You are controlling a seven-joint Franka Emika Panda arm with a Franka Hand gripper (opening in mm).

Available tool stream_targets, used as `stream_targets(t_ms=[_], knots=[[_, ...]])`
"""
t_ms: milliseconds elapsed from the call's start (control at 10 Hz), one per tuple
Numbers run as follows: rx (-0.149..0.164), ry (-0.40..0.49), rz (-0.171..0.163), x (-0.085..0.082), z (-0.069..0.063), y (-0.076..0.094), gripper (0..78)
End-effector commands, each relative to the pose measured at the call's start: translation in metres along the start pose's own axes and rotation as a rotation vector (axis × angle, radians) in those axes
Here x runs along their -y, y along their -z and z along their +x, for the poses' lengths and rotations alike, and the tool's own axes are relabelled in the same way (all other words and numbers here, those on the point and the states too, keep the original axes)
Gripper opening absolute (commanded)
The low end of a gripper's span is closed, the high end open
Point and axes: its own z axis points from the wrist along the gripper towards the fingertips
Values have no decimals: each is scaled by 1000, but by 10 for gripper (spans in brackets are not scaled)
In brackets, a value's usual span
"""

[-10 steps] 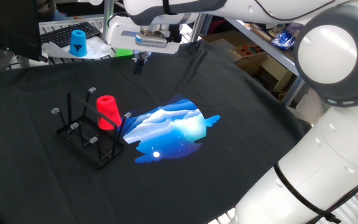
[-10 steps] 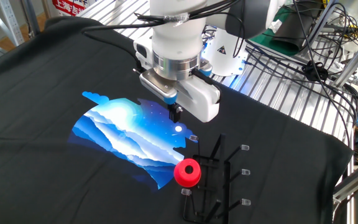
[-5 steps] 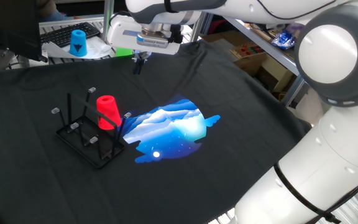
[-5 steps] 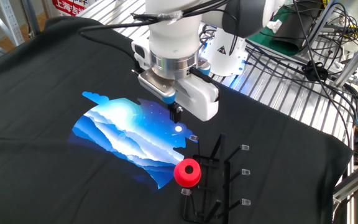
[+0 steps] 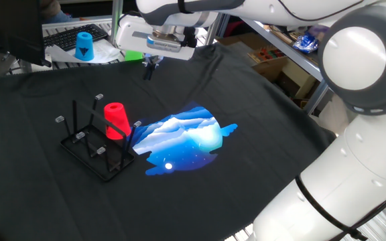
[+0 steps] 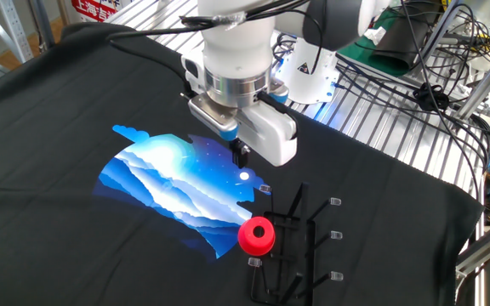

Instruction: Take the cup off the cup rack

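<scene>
The red cup sits upside down on a peg of the black wire cup rack, at the left of the black cloth. It also shows in the other fixed view on the rack. My gripper hangs in the air well behind and to the right of the rack, far from the cup. Its fingers are close together and hold nothing.
A blue-and-white print lies on the black cloth beside the rack. A blue cup stands on the back shelf by a keyboard. A wire grid surface with cables borders the cloth on the far side.
My gripper has not moved. The cup and rack have not moved.
</scene>
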Motion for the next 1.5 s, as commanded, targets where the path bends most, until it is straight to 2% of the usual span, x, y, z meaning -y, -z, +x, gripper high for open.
stream_targets(t_ms=[100, 300, 500, 600, 800, 1000, 1200, 1500], knots=[[14, -28, 8, -16, -1, -15, 0], [24, -44, 23, -28, -1, -26, 0], [34, -65, 61, -45, 0, -40, 0], [32, -67, 70, -48, 0, -44, 0], [36, -83, 83, -53, -3, -64, 0], [41, -96, 84, -55, -5, -74, 0], [40, -99, 84, -57, -6, -77, 0], [50, -107, 103, -62, -14, -89, 0]])
